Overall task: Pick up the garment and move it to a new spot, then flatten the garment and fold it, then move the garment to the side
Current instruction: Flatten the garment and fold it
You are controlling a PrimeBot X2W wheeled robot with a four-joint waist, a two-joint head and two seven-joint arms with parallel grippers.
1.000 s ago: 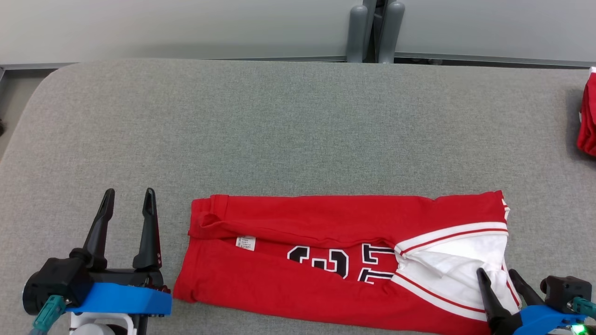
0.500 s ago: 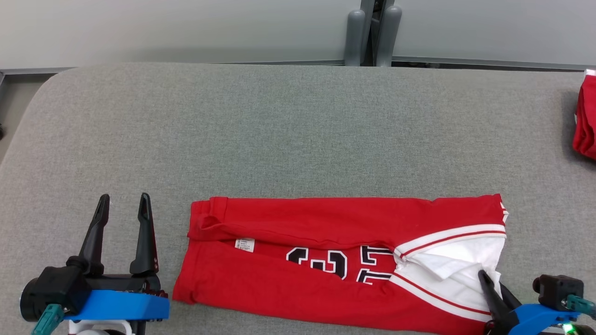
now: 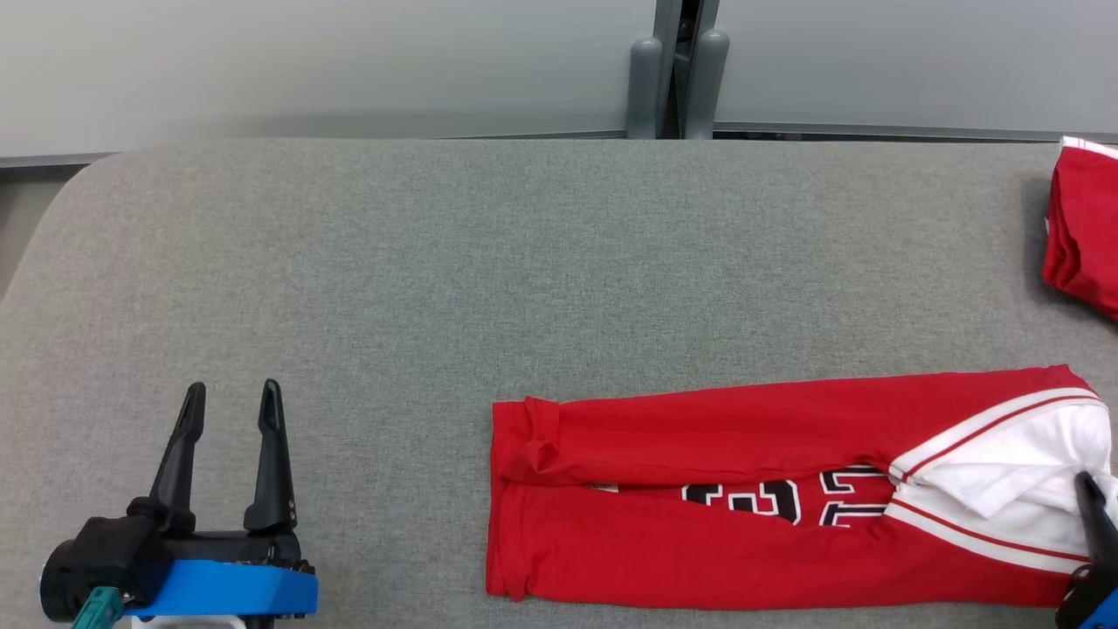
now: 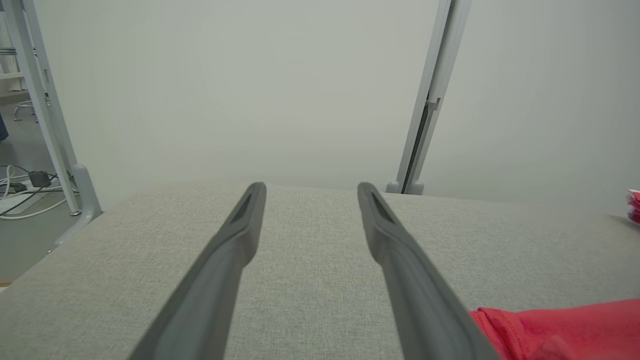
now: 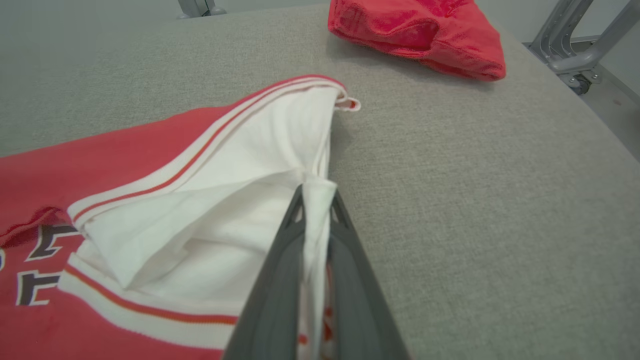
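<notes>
The red jersey [image 3: 742, 489], folded into a long strip with dark numbers and a white striped end, lies flat on the grey padded table [image 3: 524, 262] at the right front. My right gripper [image 3: 1092, 489] sits at the jersey's right end. In the right wrist view the right gripper [image 5: 316, 192] is shut on a fold of the jersey's [image 5: 150, 165] white cloth. My left gripper [image 3: 231, 397] stands open at the lower left, well apart from the jersey's left end. In the left wrist view the left gripper [image 4: 310, 192] holds nothing, and a corner of the jersey [image 4: 560, 330] shows at the lower right.
A second red garment [image 3: 1083, 227] lies bunched at the table's far right edge, also seen as a red heap [image 5: 425, 35] beyond the right gripper. Grey posts [image 3: 672, 79] stand behind the table's back edge. The table's rounded left corner [image 3: 52, 201] is at the back, far beyond my left gripper.
The right gripper shut on the jersey's white end and dragged the whole jersey to the right across the table. The head camera shifted slightly. The left gripper stayed open in place.
</notes>
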